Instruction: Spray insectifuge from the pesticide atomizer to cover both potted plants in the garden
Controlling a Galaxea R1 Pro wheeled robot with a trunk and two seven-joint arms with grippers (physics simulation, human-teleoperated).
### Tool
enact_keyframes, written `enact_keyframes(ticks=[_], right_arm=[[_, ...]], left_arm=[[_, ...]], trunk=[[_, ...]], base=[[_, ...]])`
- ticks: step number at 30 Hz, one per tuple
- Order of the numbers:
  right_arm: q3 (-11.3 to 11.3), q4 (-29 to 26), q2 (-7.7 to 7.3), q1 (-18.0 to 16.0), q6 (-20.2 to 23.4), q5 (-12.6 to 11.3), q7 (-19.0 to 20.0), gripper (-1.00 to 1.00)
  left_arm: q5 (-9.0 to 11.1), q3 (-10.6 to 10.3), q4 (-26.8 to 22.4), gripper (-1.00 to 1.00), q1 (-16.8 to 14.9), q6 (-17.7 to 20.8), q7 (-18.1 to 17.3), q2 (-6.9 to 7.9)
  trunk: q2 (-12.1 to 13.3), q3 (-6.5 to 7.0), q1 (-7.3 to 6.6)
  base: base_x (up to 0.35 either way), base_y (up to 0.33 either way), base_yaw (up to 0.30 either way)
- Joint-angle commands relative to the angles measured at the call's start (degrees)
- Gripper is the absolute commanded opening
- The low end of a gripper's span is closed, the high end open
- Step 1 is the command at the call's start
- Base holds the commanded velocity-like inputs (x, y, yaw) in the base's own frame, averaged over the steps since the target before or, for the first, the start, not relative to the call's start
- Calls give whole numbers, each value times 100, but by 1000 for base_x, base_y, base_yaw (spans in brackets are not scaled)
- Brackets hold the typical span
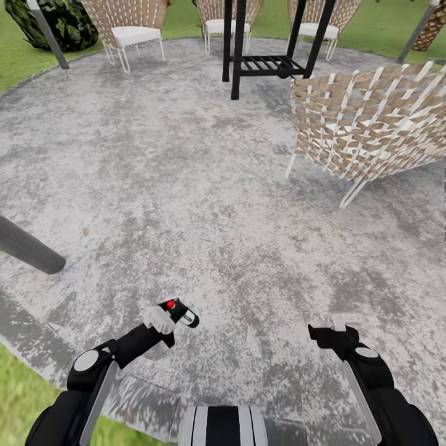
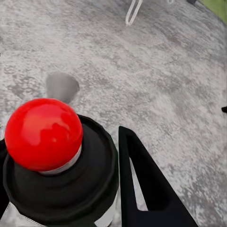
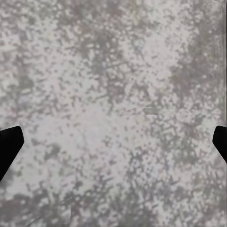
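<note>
The left gripper (image 1: 168, 319) is clamped on the spray bottle (image 1: 179, 313), held low above the grey patio (image 1: 186, 204). Beside it the right gripper (image 1: 337, 331) hangs empty, fingers spread wide. Beyond the bottle stands a wicker chair (image 1: 365, 124), then a black table (image 1: 266, 62), with more chairs (image 1: 127, 28) farthest back.

Head view looks forward and down from above both arms over the grey paved patio (image 1: 186, 186), reaching wicker seats (image 1: 365, 124) and lawn (image 1: 25, 68) far off. Left wrist view sits very close behind the pesticide atomizer (image 2: 52, 156), facing along it over the paving. Right wrist view points nearly straight down at paving, close. All three share the patio surface.
</note>
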Motion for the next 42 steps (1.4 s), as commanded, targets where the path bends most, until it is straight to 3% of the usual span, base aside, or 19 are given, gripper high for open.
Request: enact_keyframes(ticks=[1, 3, 7, 12, 18, 19, 42], right_arm=[[0, 0, 0, 0, -2, 0, 0, 100], [1, 1, 0, 0, 0, 0, 0, 100], [1, 4, 0, 0, -1, 0, 0, 100], [1, 4, 0, 0, 1, 0, 0, 100], [1, 8, 0, 0, -2, 0, 0, 100], [-84, 22, -30, 0, -48, 0, -9, 100], [-87, 33, -46, 0, -31, 0, -16, 100]], left_arm=[[-11, -25, -3, -100, 0, -6, 2, 0], [-51, -80, -5, -100, 3, -8, 7, 0], [-704, -366, -19, -100, 16, -57, 25, -32], [-840, -445, -14, -100, 18, -3, 50, -69], [-850, -456, -22, -100, 18, 79, 28, -79], [-425, -1035, -409, -100, 18, -17, 6, -118], [-398, -1071, -165, -100, 18, 27, 172, -150]], trunk=[[2, 23, -2], [4, 67, -7], [10, 156, -18], [16, 267, -31], [24, 400, -46], [26, 422, -49], [56, 931, -108]], base=[[0, 0, 0], [0, 0, 0], [0, 0, 0], [0, 0, 0], [0, 0, 0], [0, 0, 0], [0, 0, 0]])
